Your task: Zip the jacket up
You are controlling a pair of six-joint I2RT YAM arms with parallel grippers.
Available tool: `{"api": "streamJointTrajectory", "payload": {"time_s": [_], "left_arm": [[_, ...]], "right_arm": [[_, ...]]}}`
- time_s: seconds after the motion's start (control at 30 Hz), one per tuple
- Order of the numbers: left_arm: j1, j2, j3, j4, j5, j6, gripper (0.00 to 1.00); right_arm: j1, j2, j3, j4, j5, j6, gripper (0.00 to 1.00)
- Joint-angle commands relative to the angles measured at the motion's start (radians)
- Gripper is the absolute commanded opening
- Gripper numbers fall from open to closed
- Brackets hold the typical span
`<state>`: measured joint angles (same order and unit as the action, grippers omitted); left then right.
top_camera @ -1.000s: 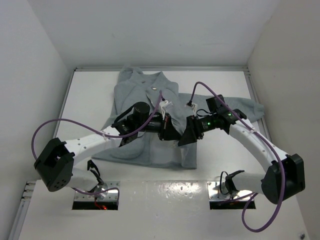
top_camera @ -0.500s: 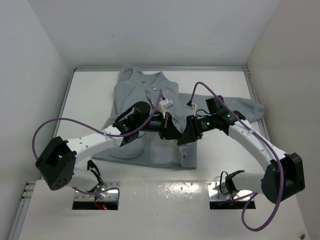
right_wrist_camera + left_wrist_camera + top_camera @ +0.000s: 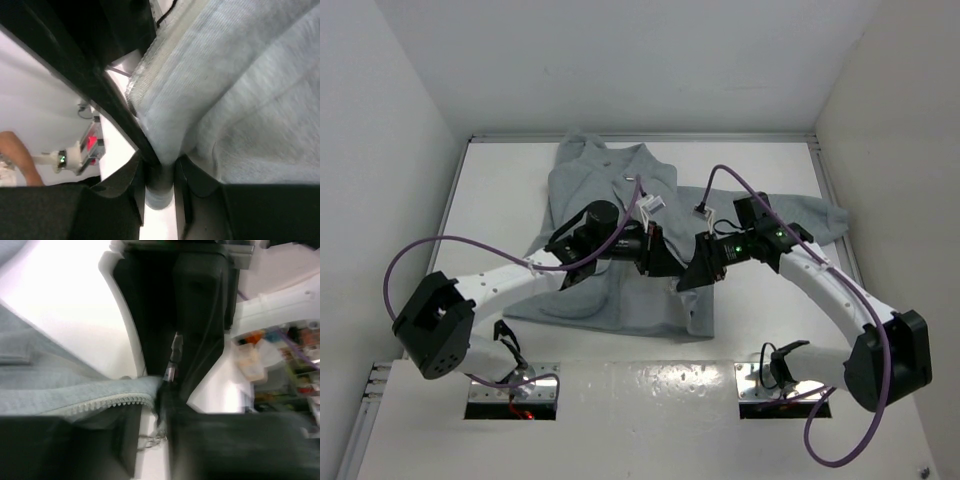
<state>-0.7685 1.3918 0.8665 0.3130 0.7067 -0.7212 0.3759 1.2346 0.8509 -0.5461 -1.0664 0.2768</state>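
One change | right hand (image 3: 160, 174) now nips jacket (image 3: 240, 100) edge

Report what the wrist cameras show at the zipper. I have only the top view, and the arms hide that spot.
Observer: On the right wrist camera, a fold of the jacket sits pinched in the right end effector.
Operator: Give me the left side.
Observer: The left wrist camera shows a row of zipper teeth along a fabric edge, ending just above the left end effector. It is too blurred to tell whether they are gripped.
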Motion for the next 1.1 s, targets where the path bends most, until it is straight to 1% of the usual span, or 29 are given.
{"api": "streamJointTrajectory", "payload": {"time_s": [0.0, 0.07, 0.1, 0.17, 0.2, 0.27, 0.3, 0.33, 0.37, 0.4, 0.43, 0.47, 0.5, 0.53, 0.6, 0.63, 0.7, 0.77, 0.83, 0.9, 0.93, 0.97, 1.07], "left_arm": [[0.048, -0.016, 0.051, 0.061, -0.032, -0.023, 0.35], [0.078, -0.026, 0.051, 0.031, -0.042, 0.0, 0.46], [0.078, -0.04, 0.051, -0.009, -0.042, 0.012, 0.5], [0.104, -0.054, 0.051, -0.041, -0.029, 0.043, 0.51], [0.104, -0.071, 0.051, -0.067, -0.029, 0.089, 0.51], [0.126, -0.094, 0.051, -0.171, -0.019, 0.15, 0.51], [0.126, -0.121, 0.064, -0.219, -0.033, 0.236, 0.51], [0.126, -0.135, 0.065, -0.33, -0.085, 0.282, 0.51], [0.126, -0.148, 0.065, -0.389, -0.119, 0.328, 0.51], [0.114, -0.157, 0.065, -0.447, -0.151, 0.417, 0.51], [0.094, -0.168, 0.065, -0.551, -0.238, 0.454, 0.49], [0.075, -0.178, 0.065, -0.599, -0.287, 0.482, 0.48], [0.051, -0.178, 0.065, -0.639, -0.32, 0.523, 0.48], [0.051, -0.178, 0.055, -0.707, -0.366, 0.54, 0.46], [0.025, -0.169, 0.014, -0.756, -0.413, 0.549, 0.46], [0.025, -0.159, -0.001, -0.776, -0.43, 0.549, 0.44], [0.014, -0.158, -0.036, -0.776, -0.467, 0.549, 0.44], [0.014, -0.126, -0.037, -0.796, -0.467, 0.549, 0.44], [0.005, -0.061, -0.006, -0.811, -0.467, 0.519, 0.45], [0.005, -0.001, 0.025, -0.821, -0.527, 0.467, 0.45], [0.005, 0.0, 0.04, -0.834, -0.555, 0.457, 0.44], [0.005, 0.039, 0.052, -0.856, -0.585, 0.457, 0.43], [0.041, 0.078, 0.071, -0.879, -0.599, 0.445, 0.43]], "right_arm": [[0.006, -0.038, -0.027, -0.028, -0.021, -0.042, 0.0], [-0.002, -0.04, -0.032, -0.025, -0.021, -0.048, 0.0], [-0.005, -0.044, -0.039, -0.026, -0.023, -0.048, 0.0], [-0.015, -0.047, -0.039, -0.026, -0.023, -0.051, 0.0], [-0.018, -0.047, -0.042, -0.026, -0.026, -0.054, 0.0], [-0.029, -0.047, -0.049, -0.018, -0.024, -0.05, 0.0], [-0.038, -0.049, -0.05, -0.003, -0.027, -0.042, 0.0], [-0.049, -0.052, -0.065, 0.006, -0.02, -0.036, 0.0], [-0.051, -0.05, -0.073, 0.018, -0.007, 0.031, 0.0], [-0.066, -0.049, -0.084, 0.052, -0.007, 0.062, 0.0], [-0.08, -0.049, -0.113, 0.09, -0.007, 0.067, 0.0], [-0.083, -0.046, -0.124, 0.127, -0.007, 0.117, 0.0], [-0.089, -0.047, -0.133, 0.146, -0.006, 0.133, 0.0], [-0.095, -0.043, -0.154, 0.182, -0.003, 0.142, 0.0], [-0.092, -0.044, -0.171, 0.199, 0.017, 0.177, 0.0], [-0.091, -0.041, -0.177, 0.213, 0.022, 0.188, 0.0], [-0.091, -0.038, -0.184, 0.232, 0.043, 0.203, 0.0], [-0.091, -0.029, -0.182, 0.235, 0.048, 0.208, 0.0], [-0.089, -0.027, -0.184, 0.238, 0.055, 0.219, 0.0], [-0.092, -0.026, -0.181, 0.238, 0.054, 0.222, 0.0], [-0.094, -0.027, -0.177, 0.241, 0.052, 0.222, 0.0], [-0.098, -0.03, -0.176, 0.236, 0.052, 0.217, 0.0], [-0.111, -0.032, -0.173, 0.235, 0.048, 0.22, 0.0]]}}
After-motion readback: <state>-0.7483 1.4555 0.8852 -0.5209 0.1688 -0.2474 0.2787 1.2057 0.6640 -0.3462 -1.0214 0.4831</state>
